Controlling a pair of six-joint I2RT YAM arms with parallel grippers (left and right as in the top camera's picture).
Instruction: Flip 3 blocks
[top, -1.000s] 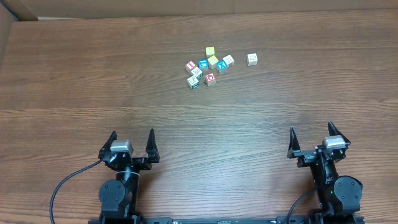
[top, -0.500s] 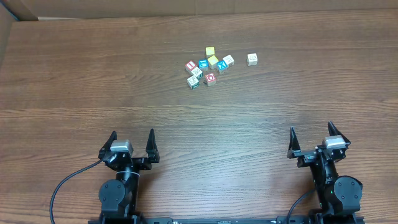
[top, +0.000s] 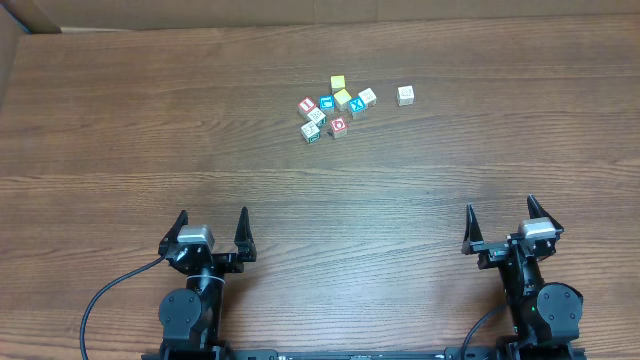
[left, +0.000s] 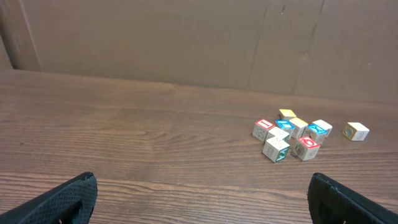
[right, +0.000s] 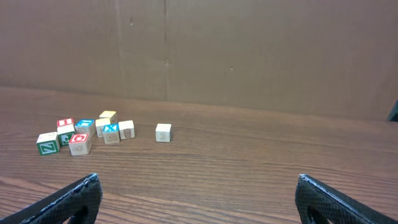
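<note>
Overhead, my left gripper (top: 212, 214) and right gripper (top: 500, 206) stand spread wide, holding nothing, well apart from the small wooden alphabet blocks (top: 339, 126) clustered across the brown wooden table (top: 150, 120); pinching one may knock its crowded neighbours.

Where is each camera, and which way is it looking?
Overhead: above the table, looking straight down; shows the left gripper and right gripper, both open.
Left wrist: low on the left arm, looking forward at the blocks; its fingertips show in the bottom corners.
Right wrist: same from the right arm; its fingertips show too.
Shared: all three see the blocks.
</note>
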